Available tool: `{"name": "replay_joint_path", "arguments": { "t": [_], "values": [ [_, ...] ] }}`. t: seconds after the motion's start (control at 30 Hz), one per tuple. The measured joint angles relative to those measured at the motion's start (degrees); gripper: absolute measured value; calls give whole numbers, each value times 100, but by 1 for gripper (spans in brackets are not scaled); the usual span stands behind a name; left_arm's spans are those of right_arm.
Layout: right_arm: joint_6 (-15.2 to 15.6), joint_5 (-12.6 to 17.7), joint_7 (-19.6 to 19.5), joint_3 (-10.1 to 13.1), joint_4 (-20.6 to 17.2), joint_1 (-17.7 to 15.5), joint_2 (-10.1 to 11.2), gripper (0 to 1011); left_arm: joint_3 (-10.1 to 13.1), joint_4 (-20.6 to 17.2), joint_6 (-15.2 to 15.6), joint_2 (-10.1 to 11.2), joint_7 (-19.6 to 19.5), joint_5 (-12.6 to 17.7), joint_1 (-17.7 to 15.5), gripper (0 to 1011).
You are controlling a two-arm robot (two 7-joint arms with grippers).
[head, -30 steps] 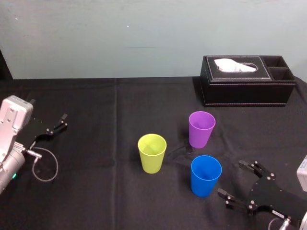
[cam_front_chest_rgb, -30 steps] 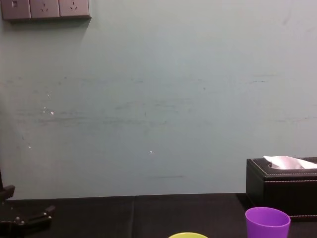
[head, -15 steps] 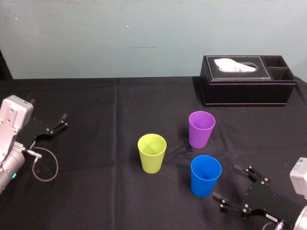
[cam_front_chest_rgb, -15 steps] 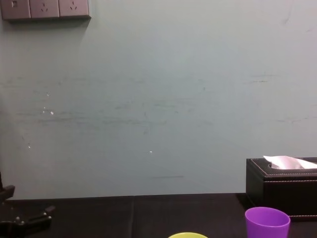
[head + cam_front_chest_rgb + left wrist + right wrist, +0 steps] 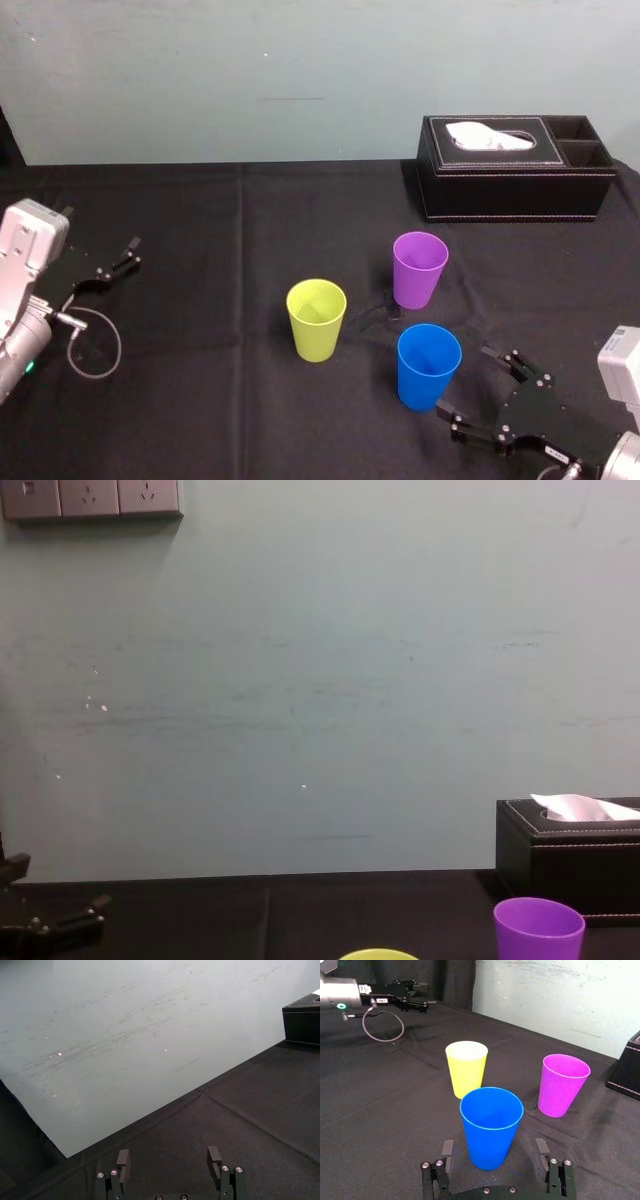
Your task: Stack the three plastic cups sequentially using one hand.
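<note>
Three plastic cups stand upright and apart on the black cloth: a yellow-green cup (image 5: 317, 320), a purple cup (image 5: 420, 270) and a blue cup (image 5: 429, 366). My right gripper (image 5: 465, 381) is low at the near right, open, its tips just beside the blue cup. In the right wrist view the blue cup (image 5: 491, 1127) stands just ahead of the spread fingers (image 5: 447, 1149) with a gap on each side; the yellow-green cup (image 5: 466, 1068) and purple cup (image 5: 563, 1085) stand beyond it. My left gripper (image 5: 118, 260) rests parked at the far left, open (image 5: 168, 1156) and holding nothing.
A black tissue box (image 5: 515, 180) stands at the back right near the wall. A loose grey cable loop (image 5: 95, 345) lies by the left arm. The black cloth (image 5: 200, 400) is bare at the front left and middle.
My right gripper has slid toward the blue cup, staying open, and its fingertips are now just short of the cup. The cups and the left arm have not moved.
</note>
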Motion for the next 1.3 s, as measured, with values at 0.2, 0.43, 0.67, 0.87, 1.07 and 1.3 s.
{"name": "replay_joint_path", "arguments": {
  "t": [0.2,0.43,0.67,0.87,1.07,1.3],
  "values": [
    [67,69,95,27,34,23,-79,1003,0,0,0,0,0,0,0,1010],
    [101,109,155,25,57,59,-124,1003,0,0,0,0,0,0,0,1010],
    [141,137,163,13,67,104,-162,1003,0,0,0,0,0,0,0,1010],
    [183,160,169,-16,89,172,-192,1003,0,0,0,0,0,0,0,1010],
    [237,184,170,-71,143,254,-225,1003,0,0,0,0,0,0,0,1010],
    [258,185,170,-128,182,318,-248,1003,0,0,0,0,0,0,0,1010]
  ]
}}
